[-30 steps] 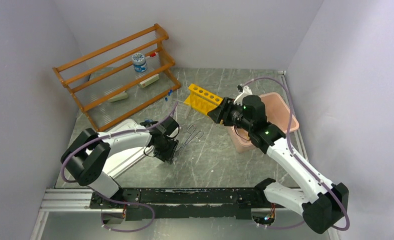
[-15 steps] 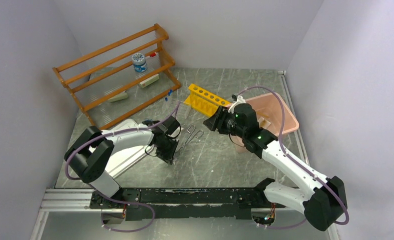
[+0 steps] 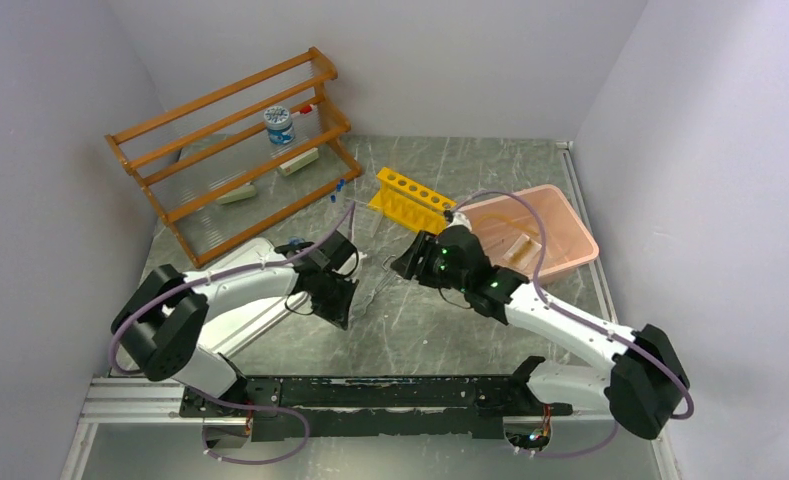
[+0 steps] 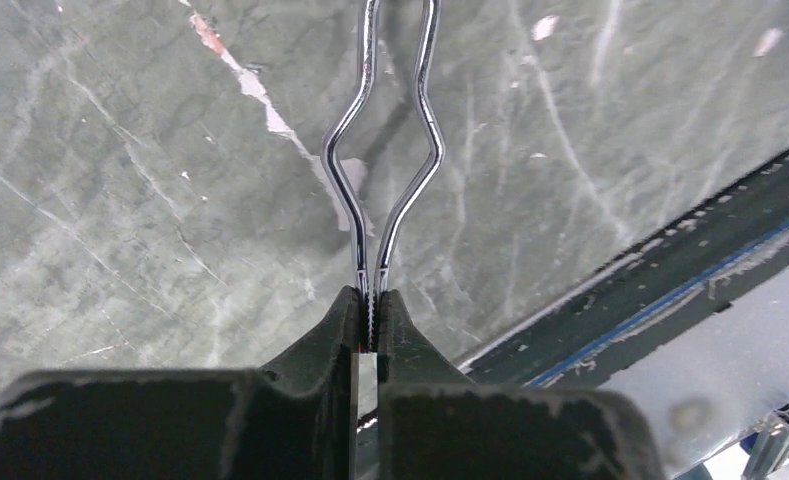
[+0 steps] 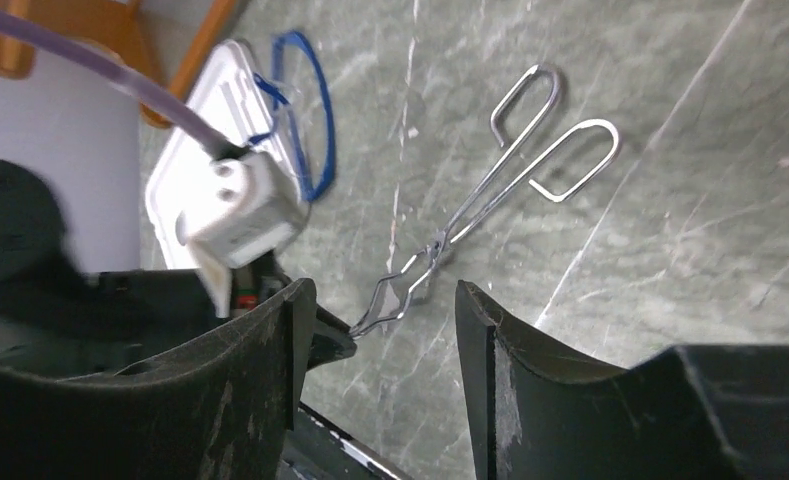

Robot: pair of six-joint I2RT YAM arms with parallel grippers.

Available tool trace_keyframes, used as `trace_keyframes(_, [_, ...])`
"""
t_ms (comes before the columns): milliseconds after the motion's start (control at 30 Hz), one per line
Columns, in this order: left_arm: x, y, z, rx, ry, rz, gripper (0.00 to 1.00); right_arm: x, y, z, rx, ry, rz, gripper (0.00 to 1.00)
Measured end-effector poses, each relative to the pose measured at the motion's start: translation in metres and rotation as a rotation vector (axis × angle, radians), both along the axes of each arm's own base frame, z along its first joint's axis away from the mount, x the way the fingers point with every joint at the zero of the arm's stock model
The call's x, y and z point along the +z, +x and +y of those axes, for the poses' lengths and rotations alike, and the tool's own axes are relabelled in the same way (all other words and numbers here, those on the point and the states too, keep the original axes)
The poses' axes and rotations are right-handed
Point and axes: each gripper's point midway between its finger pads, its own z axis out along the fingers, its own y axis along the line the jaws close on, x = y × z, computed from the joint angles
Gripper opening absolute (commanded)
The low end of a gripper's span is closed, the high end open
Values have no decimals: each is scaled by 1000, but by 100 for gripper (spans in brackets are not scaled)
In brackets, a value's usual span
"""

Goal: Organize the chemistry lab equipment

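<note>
The metal tweezers (image 4: 385, 150) lie on the grey-green table, looped handles pointing away from the left arm. My left gripper (image 4: 372, 300) is shut on their thin tip end; in the top view it (image 3: 344, 305) sits low over the table. My right gripper (image 5: 382, 292) hangs open just above the tweezers (image 5: 490, 195), which lie ahead of its fingers without touching them. In the top view it (image 3: 402, 262) covers only part of the tweezers' handles. A blue cord loop (image 5: 315, 120) rests on a white flat packet (image 5: 205, 130) beside the left arm.
An orange-brown wooden rack (image 3: 240, 150) stands at the back left with a blue-lidded jar (image 3: 279, 125) on it. A yellow tube holder (image 3: 410, 195) and a pink bin (image 3: 576, 222) are behind the right arm. The table's black front rail (image 4: 670, 270) runs close by.
My left gripper has closed on the tweezers' tip. The right arm has swung left from over the pink bin and dropped toward the tweezers, still open.
</note>
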Motion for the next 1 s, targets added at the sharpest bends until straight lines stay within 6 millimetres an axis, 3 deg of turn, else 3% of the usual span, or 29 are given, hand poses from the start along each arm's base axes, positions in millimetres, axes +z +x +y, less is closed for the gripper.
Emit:
trace_keyframes(300, [29,1,-16,34,-120,-27,5,-49,-19,24,-93,-62,136,60])
trace_keyframes(433, [33,1,-20,50,-143,-24,5,-68,-19,31,-159,-46,181,64])
trace_keyframes(667, [36,1,-25,69,-168,-14,5,-117,-19,39,-256,-76,305,66])
trace_keyframes(733, [36,0,-25,73,-173,-12,5,-122,-17,43,-271,-73,317,65])
trace_keyframes(833, [37,0,-27,75,-183,-11,5,-122,-12,50,-289,-52,317,60])
trace_keyframes(1000, [39,-1,-29,75,-192,-2,5,-127,-4,58,-308,-38,316,31])
